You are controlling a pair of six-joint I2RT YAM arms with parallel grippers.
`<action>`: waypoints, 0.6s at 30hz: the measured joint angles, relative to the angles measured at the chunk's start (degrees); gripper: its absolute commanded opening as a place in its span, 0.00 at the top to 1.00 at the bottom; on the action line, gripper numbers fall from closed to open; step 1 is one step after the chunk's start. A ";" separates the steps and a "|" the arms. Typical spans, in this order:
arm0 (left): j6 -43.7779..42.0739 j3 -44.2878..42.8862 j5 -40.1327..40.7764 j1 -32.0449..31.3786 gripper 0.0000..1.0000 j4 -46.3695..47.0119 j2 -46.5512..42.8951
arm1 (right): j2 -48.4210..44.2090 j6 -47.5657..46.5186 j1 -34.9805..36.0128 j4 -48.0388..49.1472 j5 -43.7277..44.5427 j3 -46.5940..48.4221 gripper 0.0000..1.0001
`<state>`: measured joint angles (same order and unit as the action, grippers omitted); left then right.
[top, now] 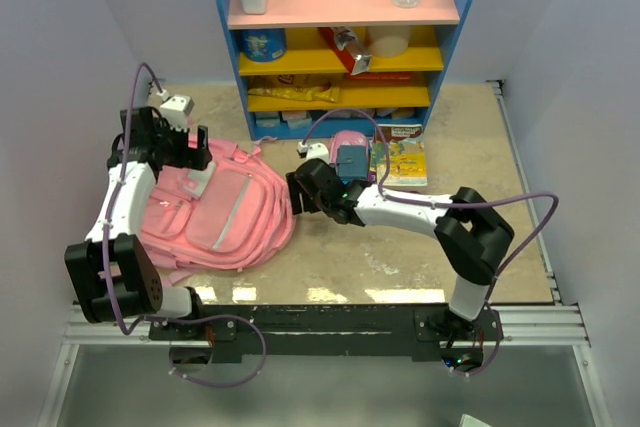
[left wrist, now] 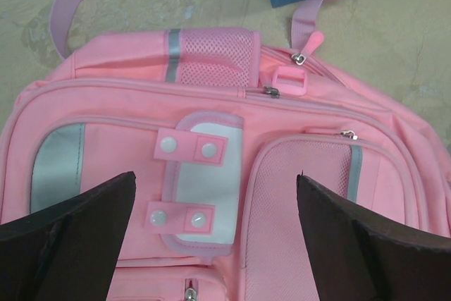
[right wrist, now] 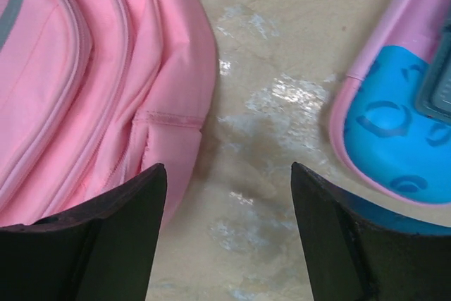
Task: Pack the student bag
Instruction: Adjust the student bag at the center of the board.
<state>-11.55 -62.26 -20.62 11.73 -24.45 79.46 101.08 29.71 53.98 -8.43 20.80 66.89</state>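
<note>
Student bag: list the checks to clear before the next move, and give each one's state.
1. The left pincer is open and empty over the student bag: ok.
2. The right pincer is open and empty over the bare table: ok.
3. Bag lies flat, front side up: ok.
4. Bag unzipped for packing: not ok, the visible zips look shut.
5. The pencil case lies apart from the bag, beside the right pincer: ok.
6. What is already inside the bag: cannot tell.
</note>
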 measured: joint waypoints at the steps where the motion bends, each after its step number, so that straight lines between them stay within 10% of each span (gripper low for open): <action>1: -0.39 0.48 0.00 0.00 0.01 -0.02 0.00 | 0.81 0.00 0.11 0.68 -0.70 0.31 0.30; 18: -6.73 10.60 6.40 -1.46 0.07 1.57 0.44 | 10.19 0.63 1.51 10.19 -8.72 5.25 0.62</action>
<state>-18.28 -51.66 -14.22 10.26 -22.87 79.90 111.26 30.35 55.48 1.76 12.08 72.14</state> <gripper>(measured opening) 0.926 0.479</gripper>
